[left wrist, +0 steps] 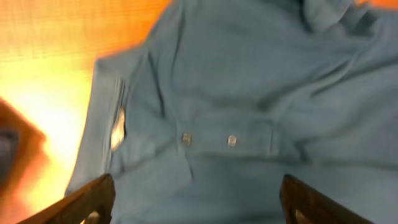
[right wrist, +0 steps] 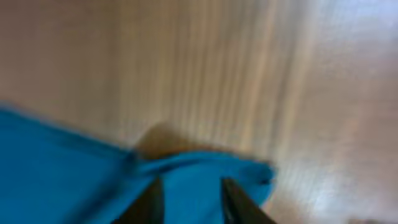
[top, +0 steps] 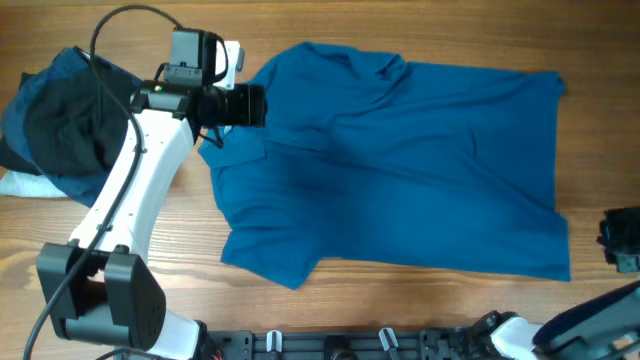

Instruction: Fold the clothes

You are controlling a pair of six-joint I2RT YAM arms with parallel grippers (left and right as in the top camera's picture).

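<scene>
Right tool [right wrist: 189, 194]: fingers slightly parted, nothing pinched, at a hem corner of one mid-blue soft polo shirt [top: 400, 170], spread flat on the wooden bench [top: 430, 305]. Left tool [left wrist: 198, 190]: spread wide above two placket buttons [left wrist: 186, 139], 10 o'clock. One dark crumpled cloth heap [top: 60, 120], 9 o'clock.

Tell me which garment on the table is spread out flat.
The mid-blue polo shirt in the middle of the table: it lies spread open, while the dark clothes beyond its collar sit bunched in a heap.
</scene>
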